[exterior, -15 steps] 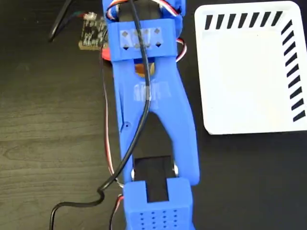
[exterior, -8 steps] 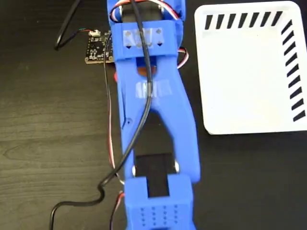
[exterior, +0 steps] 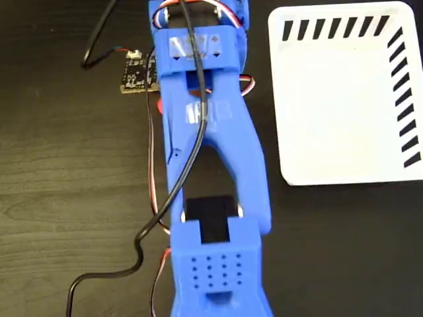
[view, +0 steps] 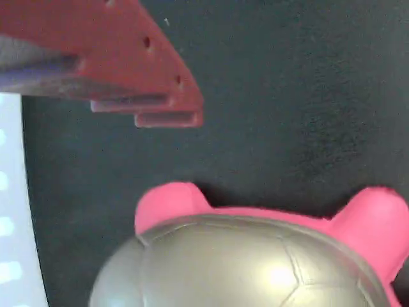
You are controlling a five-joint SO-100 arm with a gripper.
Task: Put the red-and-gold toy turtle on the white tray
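Closest to the wrist camera, I read the red-and-gold toy turtle (view: 255, 256), a small squishy figure with a shiny domed gold shell and pink-red legs, filling the lower part of the wrist view. It rests on the dark desk (view: 287, 96), not lifted. One red plastic finger (view: 128, 70) of the gripper shows at upper left, clear of the shell and not touching it. I see only that one finger, so I cannot tell whether the fingers are spread or pressed together. I judge the wrist is held above the turtle so the fingers can come down on either side of the dome.

Farther out, in the fixed view, the blue printed arm (exterior: 211, 165) runs up the picture and hides the turtle beneath its far end. A black cable (exterior: 178, 185) trails along the arm, and a small circuit board (exterior: 135, 72) is carried on the left side of its far end.

Farthest, the flat white rounded-corner tray with black diagonal stripes (exterior: 344, 105) sits well to the right, bare. I judge the task has not yet reached the grasp.
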